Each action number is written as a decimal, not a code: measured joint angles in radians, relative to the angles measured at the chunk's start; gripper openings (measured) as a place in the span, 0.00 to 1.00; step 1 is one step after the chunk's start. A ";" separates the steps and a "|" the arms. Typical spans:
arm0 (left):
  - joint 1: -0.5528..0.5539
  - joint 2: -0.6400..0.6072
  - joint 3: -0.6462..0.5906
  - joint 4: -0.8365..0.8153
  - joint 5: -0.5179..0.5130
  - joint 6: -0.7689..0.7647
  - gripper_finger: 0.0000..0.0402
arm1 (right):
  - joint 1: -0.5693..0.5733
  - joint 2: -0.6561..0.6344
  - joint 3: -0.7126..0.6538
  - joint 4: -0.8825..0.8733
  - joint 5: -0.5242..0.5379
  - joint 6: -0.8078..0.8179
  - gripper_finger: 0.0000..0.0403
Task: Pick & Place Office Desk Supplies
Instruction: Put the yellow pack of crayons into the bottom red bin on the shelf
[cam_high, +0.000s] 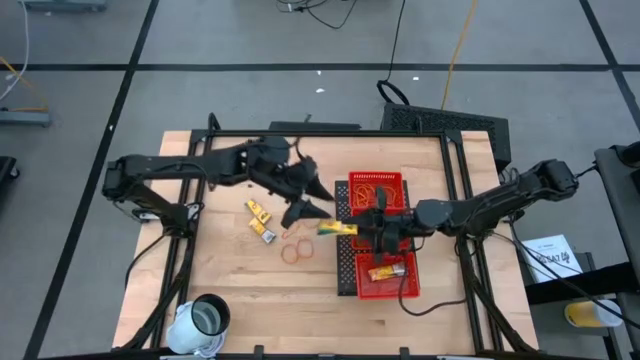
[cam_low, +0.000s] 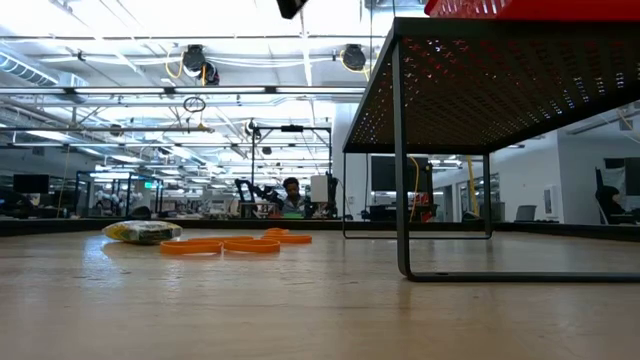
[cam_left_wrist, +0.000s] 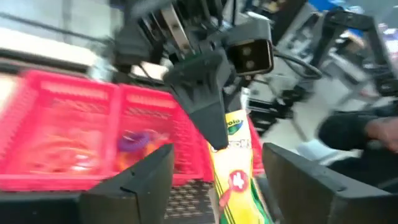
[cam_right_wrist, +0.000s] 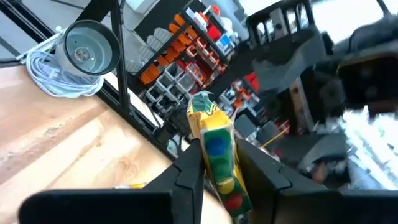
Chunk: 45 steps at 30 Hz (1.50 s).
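A yellow crayon packet (cam_high: 335, 229) hangs in the air by the left edge of the red mesh tray (cam_high: 392, 183), with my right gripper (cam_high: 352, 226) shut on it. My left gripper (cam_high: 312, 205) is open. In the left wrist view its fingers (cam_left_wrist: 144, 180) stand on either side of the packet's free end (cam_left_wrist: 235, 183) without touching it. Two more yellow packets (cam_high: 260, 216) and orange rubber bands (cam_high: 297, 249) lie on the wooden table. The tray holds rubber bands (cam_high: 371, 187) and another packet (cam_high: 386, 270). My right gripper pinches the packet between its two fingers (cam_right_wrist: 190, 174), on the end nearer the tray (cam_right_wrist: 219, 163). It comes roughly level from the table's right. The packet sticks out past the fingertips toward the table's left, far end (cam_right_wrist: 201, 107) free, lifted clear of table and tray.
The red tray sits on a black perforated stand (cam_low: 400, 150) with thin legs. A white cup (cam_high: 205, 318) stands near the front left corner. In the low view the rubber bands (cam_low: 235, 244) and a packet (cam_low: 143, 231) lie flat on the bare wood.
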 joint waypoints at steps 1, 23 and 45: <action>0.003 -0.014 0.000 -0.011 -0.026 0.024 0.64 | 0.007 -0.018 0.000 -0.029 0.013 0.021 0.15; 0.093 -0.309 -0.539 0.616 -0.443 0.081 0.70 | 0.362 -0.488 -0.077 -0.651 0.008 0.819 0.15; 0.112 -0.321 -0.602 0.584 -0.318 -0.059 0.70 | 0.365 -0.493 -0.183 -0.499 0.008 0.778 0.46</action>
